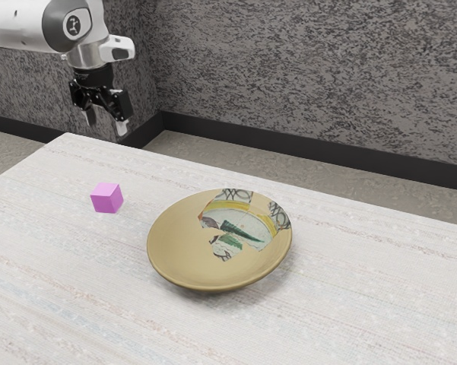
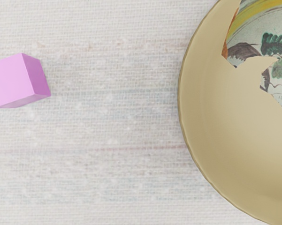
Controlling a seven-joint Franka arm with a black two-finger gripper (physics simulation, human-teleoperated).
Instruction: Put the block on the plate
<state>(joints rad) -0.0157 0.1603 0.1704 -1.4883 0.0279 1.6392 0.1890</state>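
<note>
ok so upper left in the exterior view the gripper point(image 1: 106, 123) has its fingers spread. pink block point(image 1: 105, 201) sits mid-left on the table point(image 1: 76, 304), plate point(image 1: 175, 255) near it at centre, mottled wall point(image 1: 304, 76) behind.

Exterior view oblique; wrist's closer, roughly downward.

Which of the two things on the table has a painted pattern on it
The round tan plate, partly patterned in green and yellow; the small block is plain pinkish purple.
</note>
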